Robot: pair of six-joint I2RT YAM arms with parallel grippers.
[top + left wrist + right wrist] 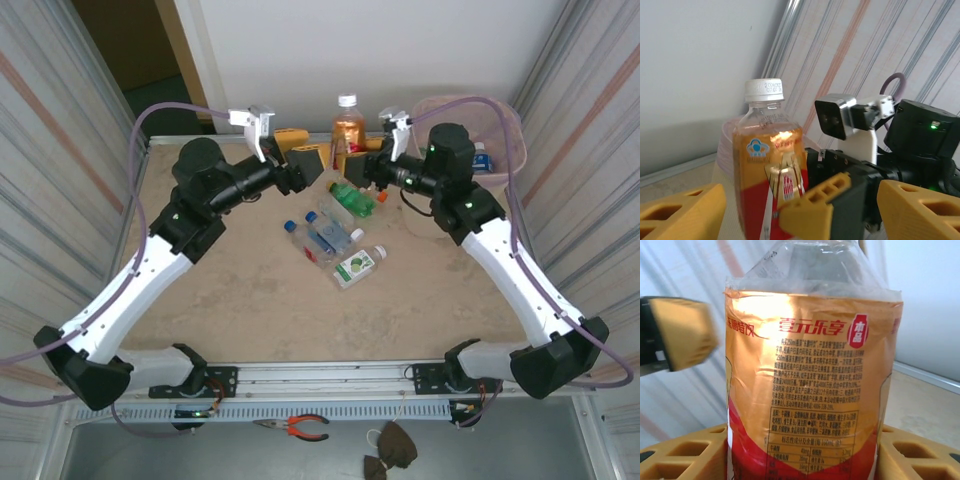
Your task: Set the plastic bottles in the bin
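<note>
- While the right gripper [802, 445] grasps the upright bottle [347, 128], its yellow fingers [682, 457] press flat on both sides of the orange-red label.
- Upright bottle: white cap, amber drink, at 12 o'clock, held high above the table [250, 310].
- Its base is clear of the table.
- Left gripper [298, 147]: released, jaws spread wide, at the upright bottle's 9 o'clock, clear of it.
- Bin [500, 115]: pale pink, at 1 o'clock in the far right corner, just behind the right arm's wrist.
- Blue-labelled bottle [482, 158] shows at the bin's near rim; inside or outside, can't tell.
- Green bottle [352, 198] lies on its side near table centre, just on the near side of the right gripper.
- Clear blue-capped bottles [325, 235], two, lie side by side at centre.
- Green-labelled bottle [360, 265] lies at their 5 o'clock, just beside them.
- Red-handled pliers [300, 428] lie at 6 o'clock on the metal ledge, nearer than the arm bases.
</note>
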